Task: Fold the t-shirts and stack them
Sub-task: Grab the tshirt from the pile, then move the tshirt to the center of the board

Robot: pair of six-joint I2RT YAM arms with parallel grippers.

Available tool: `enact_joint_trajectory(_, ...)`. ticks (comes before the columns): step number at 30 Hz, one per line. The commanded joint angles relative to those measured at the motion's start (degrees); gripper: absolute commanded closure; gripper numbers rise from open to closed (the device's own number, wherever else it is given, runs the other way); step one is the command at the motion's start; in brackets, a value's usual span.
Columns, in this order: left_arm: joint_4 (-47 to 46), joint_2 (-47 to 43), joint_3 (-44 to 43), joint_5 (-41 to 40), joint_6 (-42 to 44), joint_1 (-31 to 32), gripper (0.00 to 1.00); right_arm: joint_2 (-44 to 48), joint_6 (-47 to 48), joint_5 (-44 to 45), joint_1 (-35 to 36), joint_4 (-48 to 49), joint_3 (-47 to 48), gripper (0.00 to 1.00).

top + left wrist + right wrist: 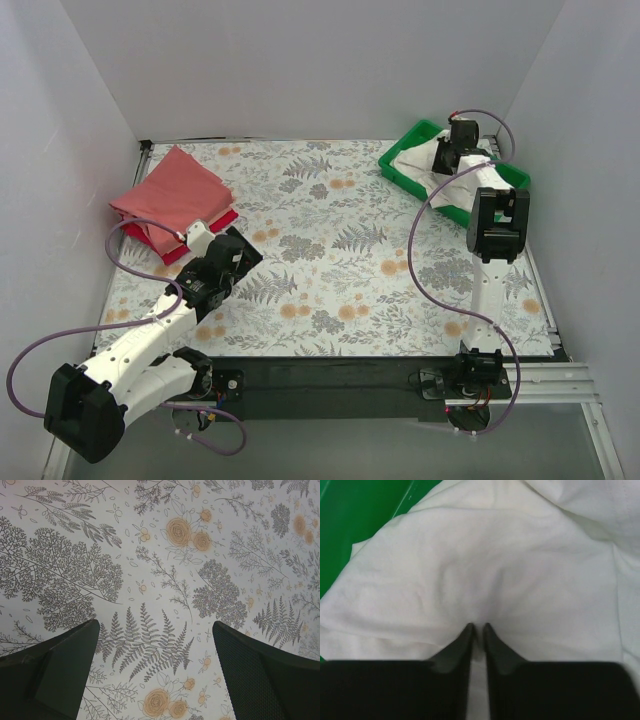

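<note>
A cream-white t-shirt (462, 170) lies bunched in the green tray (403, 152) at the far right. My right gripper (446, 160) is down in the tray and shut on a pinch of this white cloth (485, 575); the jaws stand almost together with fabric between them (478, 630). No print shows on it. A folded salmon-pink t-shirt (172, 192) lies on a folded red one (205, 232) at the far left. My left gripper (240, 250) is open and empty over the bare floral tablecloth (160, 580), just right of that stack.
White walls close in the table on the left, back and right. The green tray's rim (365, 510) shows left of the white cloth. Purple cables loop from both arms. A black bar runs along the near edge (340, 372).
</note>
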State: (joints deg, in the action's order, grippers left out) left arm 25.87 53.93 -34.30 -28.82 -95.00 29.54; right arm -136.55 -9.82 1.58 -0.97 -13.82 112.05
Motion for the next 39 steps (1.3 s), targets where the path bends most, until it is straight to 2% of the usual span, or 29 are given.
enact_joint_trajectory(1, 1.11, -0.93, -0.41, -2.03, -0.62, 0.26, 0.04, 1.72, 0.16, -0.36, -0.43, -1.82, 2.90, 0.94)
enact_joint_trajectory(2, 1.11, -1.11, -0.33, -1.94, -0.71, 0.26, 0.04, 2.51, 0.24, -0.35, -0.52, -1.82, 3.35, 0.99)
enact_joint_trajectory(7, 1.11, -2.16, -0.06, -1.33, -0.89, 0.26, 0.04, 10.24, 0.33, -1.15, -0.52, -1.82, 4.93, 0.99)
enact_joint_trajectory(22, 1.38, -3.48, -0.24, 0.60, -1.50, 0.26, 0.04, 33.27, 1.30, -14.41, 0.80, -1.65, 3.96, 0.99)
enact_joint_trajectory(28, 1.38, -3.75, -0.85, 2.53, -1.24, 0.26, 0.04, 43.11, 2.61, -16.79, 7.82, -1.64, 3.71, 0.99)
enact_joint_trajectory(33, 1.38, -5.41, -1.29, 4.38, -2.20, 0.26, 0.04, 50.14, 4.55, -16.78, 16.70, -0.77, 2.91, 0.99)
enact_joint_trajectory(39, 1.73, -9.10, -1.03, 8.25, -3.25, 0.26, 0.04, 54.90, 0.87, -20.74, 22.32, 1.16, 3.44, 0.99)
